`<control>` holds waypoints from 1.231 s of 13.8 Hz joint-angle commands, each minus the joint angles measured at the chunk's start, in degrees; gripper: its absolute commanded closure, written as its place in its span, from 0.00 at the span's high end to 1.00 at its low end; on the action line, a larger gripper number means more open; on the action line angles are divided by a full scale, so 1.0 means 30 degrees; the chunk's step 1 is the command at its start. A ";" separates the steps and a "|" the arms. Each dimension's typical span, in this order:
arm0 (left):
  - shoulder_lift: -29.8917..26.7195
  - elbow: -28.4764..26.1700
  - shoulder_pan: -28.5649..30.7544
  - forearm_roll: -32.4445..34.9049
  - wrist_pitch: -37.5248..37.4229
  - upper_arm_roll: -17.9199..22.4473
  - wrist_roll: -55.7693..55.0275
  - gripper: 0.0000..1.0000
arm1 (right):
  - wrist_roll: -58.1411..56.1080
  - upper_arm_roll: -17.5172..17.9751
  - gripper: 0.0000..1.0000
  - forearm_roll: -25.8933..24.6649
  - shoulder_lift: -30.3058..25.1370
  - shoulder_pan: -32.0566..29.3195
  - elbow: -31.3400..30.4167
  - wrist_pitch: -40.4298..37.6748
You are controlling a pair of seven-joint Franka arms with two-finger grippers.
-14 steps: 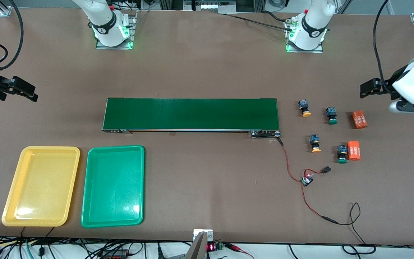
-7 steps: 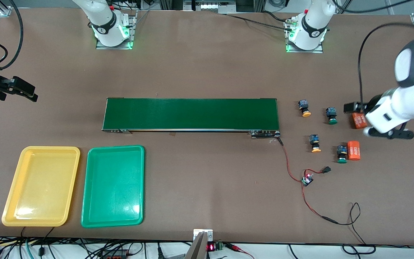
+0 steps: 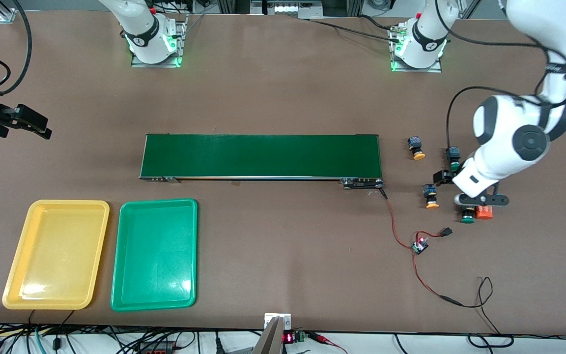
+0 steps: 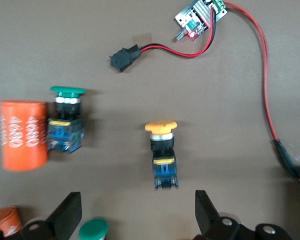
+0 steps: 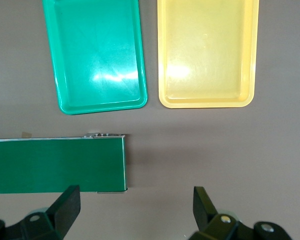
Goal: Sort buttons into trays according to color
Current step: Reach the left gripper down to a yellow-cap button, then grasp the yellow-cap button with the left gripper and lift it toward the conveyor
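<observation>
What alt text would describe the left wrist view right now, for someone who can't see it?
The open left gripper hangs over the brown table, with an orange-capped button lying between and just ahead of its fingers. Beside it, a green-capped button touches an orange cylinder printed 4680. A small circuit board with red and black wires lies past them.

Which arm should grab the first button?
Left. The left gripper hangs open over the buttons, with an orange-capped button between its fingers' line. The right gripper waits, open, over the belt's end near the empty trays, away from every button.
</observation>
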 commanded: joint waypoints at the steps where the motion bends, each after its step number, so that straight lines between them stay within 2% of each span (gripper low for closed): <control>1: 0.1369 -0.0472 -0.0030 -0.0382 0.3138 -0.0069 -0.0055 1.00 | -0.0314 0.0065 1.00 0.0059 0.0020 -0.0070 0.0193 -0.0078; 3: 0.2660 -0.0675 -0.0059 -0.0411 0.5366 -0.0243 -0.0434 1.00 | -0.0315 0.0065 1.00 0.0088 0.0137 -0.0070 0.0222 0.0009; 5: 0.3103 -0.0910 0.0174 -0.0411 0.6136 -0.0888 -0.0728 1.00 | -0.0315 0.0181 1.00 0.0088 0.0137 -0.0011 0.0222 0.0009; 7: 0.3105 -0.1086 0.0204 -0.0411 0.6108 -0.0889 -0.0729 0.73 | -0.0315 0.0182 1.00 0.0118 0.0138 -0.0040 0.0222 -0.0020; 9: 0.3017 -0.1233 0.0291 -0.0411 0.5817 -0.0860 -0.0642 0.34 | -0.0286 0.0182 1.00 0.0059 0.0138 -0.0157 0.0222 -0.0020; 11: 0.2842 -0.1117 0.0497 -0.0382 0.5320 -0.0889 -0.0583 0.18 | -0.0315 0.0182 1.00 0.0059 0.0137 -0.0158 0.0222 -0.0020; 12: 0.2464 -0.1000 0.0497 -0.0411 0.4737 -0.0889 -0.0554 0.13 | -0.0315 0.0182 1.00 0.0030 0.0137 -0.0100 0.0222 -0.0020; 14: 0.1557 -0.0447 0.0410 -0.0382 0.3187 -0.0918 -0.0437 0.13 | -0.0257 0.0182 1.00 0.0059 0.0137 -0.0070 0.0222 -0.0020; 17: 0.0238 0.1514 0.0292 -0.0382 -0.2923 -0.1675 -0.0611 0.13 | -0.0374 0.0153 1.00 0.0117 0.0400 -0.0187 0.0222 -0.0049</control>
